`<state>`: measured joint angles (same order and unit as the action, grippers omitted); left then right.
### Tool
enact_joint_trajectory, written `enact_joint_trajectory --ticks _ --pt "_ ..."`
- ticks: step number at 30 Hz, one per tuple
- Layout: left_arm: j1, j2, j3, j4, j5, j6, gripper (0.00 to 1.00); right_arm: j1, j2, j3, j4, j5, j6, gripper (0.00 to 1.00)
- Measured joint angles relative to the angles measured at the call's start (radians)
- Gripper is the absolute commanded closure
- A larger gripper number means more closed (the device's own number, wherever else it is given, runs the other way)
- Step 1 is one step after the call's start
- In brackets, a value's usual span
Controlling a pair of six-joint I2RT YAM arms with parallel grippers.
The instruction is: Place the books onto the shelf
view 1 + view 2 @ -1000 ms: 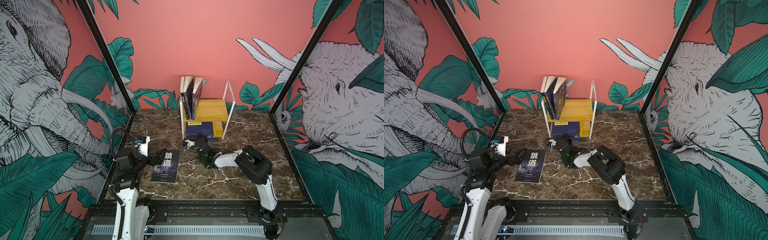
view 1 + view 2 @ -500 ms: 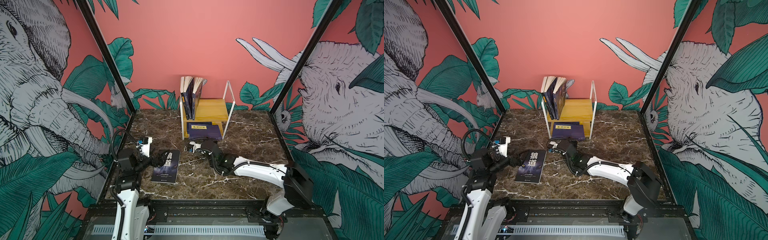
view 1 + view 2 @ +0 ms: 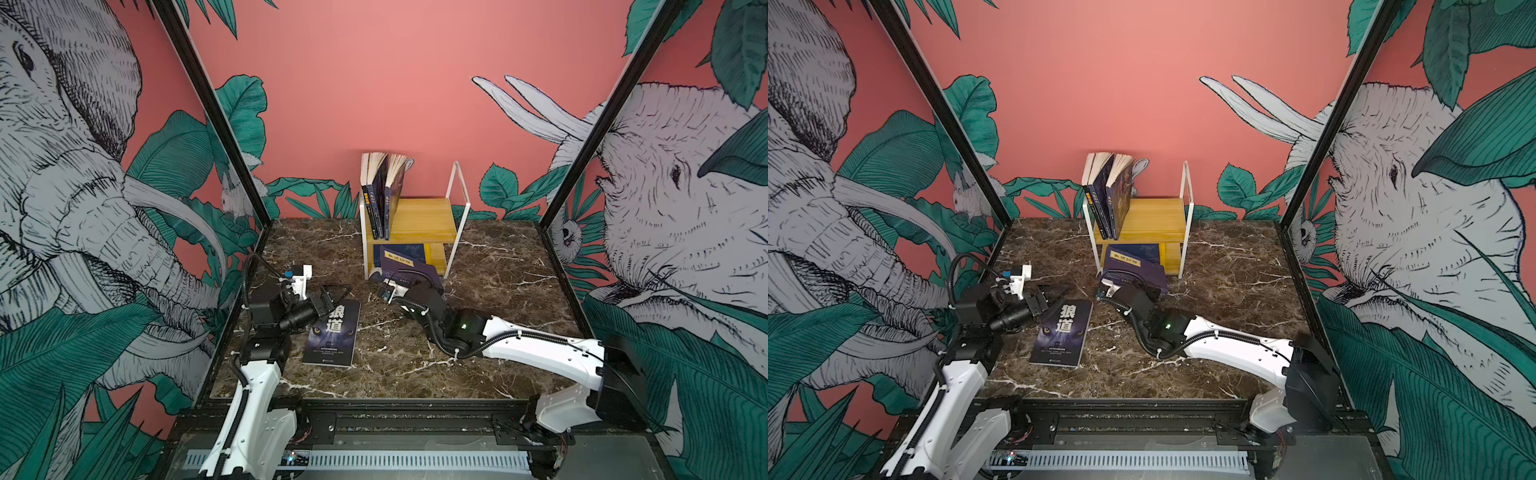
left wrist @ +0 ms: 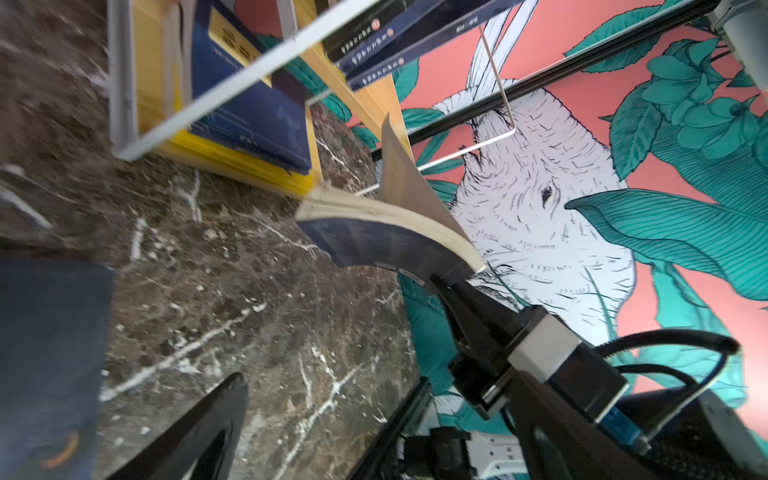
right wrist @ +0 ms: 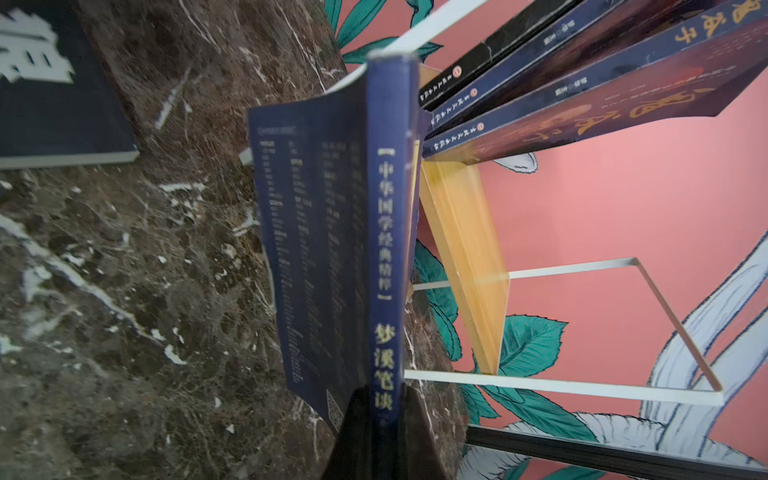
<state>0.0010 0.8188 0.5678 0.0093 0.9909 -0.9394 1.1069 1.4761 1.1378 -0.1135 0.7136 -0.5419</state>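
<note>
Navy with a yellow title label, one book (image 3: 401,261) is clamped at one end of its spine by the right end effector (image 5: 376,409), held just in front of the lower tier of the shelf (image 3: 428,218). The top views give only that labelled cover. The right wrist view adds the yellow-lettered spine and the printed back cover. The left wrist view shows the book bowed in the air with its front cover lifting away (whether its far end touches the lower board cannot be told). That view also shows another navy book (image 4: 249,112) lying flat on the lower tier.

In both top views, three books (image 3: 380,195) stand leaning at the left end of the top board. The black wolf-eyed book (image 3: 334,332) lies face up on the marble worktop (image 3: 498,291). The left end effector (image 3: 336,292) hovers just beside its far edge, jaws spread wide and empty.
</note>
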Motion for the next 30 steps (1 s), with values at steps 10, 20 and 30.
enact_joint_trajectory --ticks 10,20,30 --pt "-0.053 0.169 0.074 -0.006 0.052 -0.172 0.00 0.087 0.077 0.030 0.053 -0.010 0.108 1.00" --pt "-0.060 0.249 0.090 0.024 0.038 -0.196 0.08 0.194 0.117 -0.012 0.142 -0.120 0.032 1.00" --pt "-0.061 0.264 0.088 0.015 0.008 -0.139 0.85 0.204 0.154 -0.026 0.216 -0.129 -0.056 1.00"
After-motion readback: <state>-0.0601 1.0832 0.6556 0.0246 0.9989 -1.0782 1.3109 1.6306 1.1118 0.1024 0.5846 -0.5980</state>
